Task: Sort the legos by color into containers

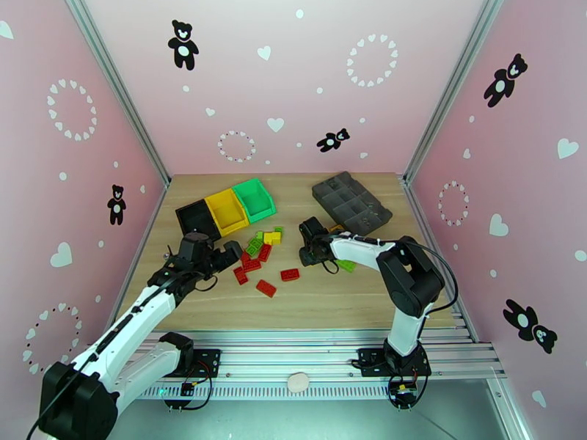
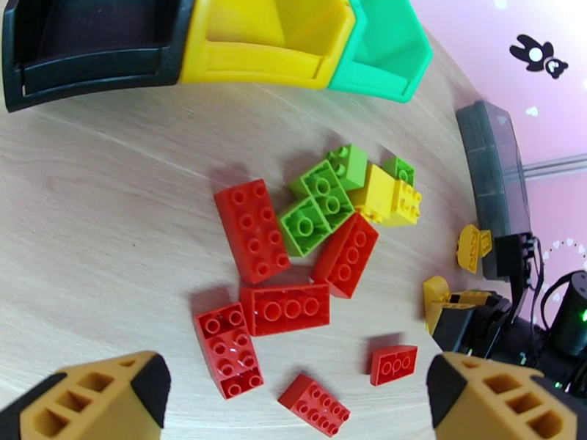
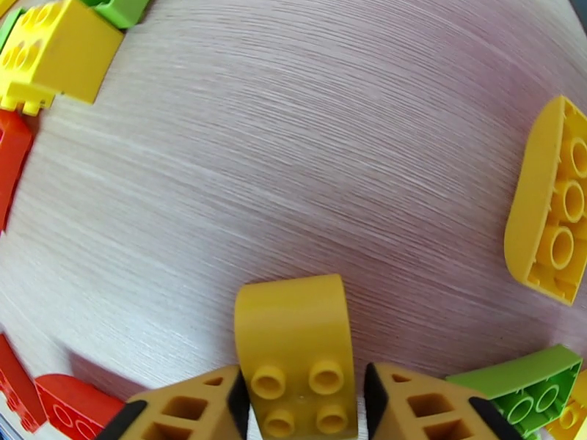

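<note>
Glossy plastic legos [image 2: 283, 309] lie on a matt, fine-grained wooden table [image 2: 95, 214] beside smooth plastic containers [image 2: 249, 67].

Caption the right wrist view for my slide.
Right tool pinches a yellow curved lego lying on the wooden table.

The left pincer [image 1: 229, 254] gapes wide at the end of its sharply folded arm, while the right pincer [image 3: 301, 405], on an arm folded at the elbow, tips downward, nipped onto a yellow lego [image 3: 293, 339].

Nothing legible here — no words, numbers or brand marks can be read on anything.
</note>
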Robot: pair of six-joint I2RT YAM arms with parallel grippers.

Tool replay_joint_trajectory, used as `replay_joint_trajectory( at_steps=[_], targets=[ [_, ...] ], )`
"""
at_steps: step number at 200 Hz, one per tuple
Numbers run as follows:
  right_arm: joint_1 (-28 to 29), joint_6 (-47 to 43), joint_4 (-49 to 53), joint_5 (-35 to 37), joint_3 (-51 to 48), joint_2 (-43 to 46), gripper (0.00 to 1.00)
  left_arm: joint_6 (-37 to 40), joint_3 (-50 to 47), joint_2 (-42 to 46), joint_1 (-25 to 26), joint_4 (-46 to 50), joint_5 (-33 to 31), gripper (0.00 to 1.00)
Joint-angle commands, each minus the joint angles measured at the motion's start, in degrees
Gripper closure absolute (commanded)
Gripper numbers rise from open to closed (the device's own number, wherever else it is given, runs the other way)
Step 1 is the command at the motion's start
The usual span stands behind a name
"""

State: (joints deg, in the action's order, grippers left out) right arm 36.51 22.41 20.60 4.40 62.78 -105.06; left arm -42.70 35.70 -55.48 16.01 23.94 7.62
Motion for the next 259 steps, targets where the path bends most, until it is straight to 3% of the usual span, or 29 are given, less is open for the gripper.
replay_joint_trajectory(
  at_steps=[1, 24, 57, 140, 203, 259],
  targets=[
    [0.1, -0.4, 0.0, 0.3, 0.2, -1.0, 0.64, 0.5, -0.3, 0.8, -2.3, -1.9, 3.5, 0.02],
    [0.1, -0.4, -0.2, 0.5, 0.4, 0.1, 0.71, 0.4, -0.3, 0.0, -4.6, -3.2, 5.9, 0.02],
    [0.1, -0.3, -1.0, -2.1, 3.7, 0.8, 0.74, -0.7, -0.5, -4.0, -7.0, -7.5, 9.4, 0.01],
    [0.1, 5.1, -2.1, -11.4, 27.1, -12.3, 0.75, -3.9, 4.6, -16.9, -7.4, -17.5, 13.5, 0.01],
    [0.1, 12.5, -4.6, -15.5, 47.6, -25.7, 0.75, -3.4, 3.9, -16.4, -7.4, -17.2, 13.3, 0.02],
    [0.1, 16.3, -5.1, -14.4, 62.0, -34.9, 0.73, -3.5, 1.2, -13.7, -7.4, -17.1, 13.2, 0.02]
  ],
)
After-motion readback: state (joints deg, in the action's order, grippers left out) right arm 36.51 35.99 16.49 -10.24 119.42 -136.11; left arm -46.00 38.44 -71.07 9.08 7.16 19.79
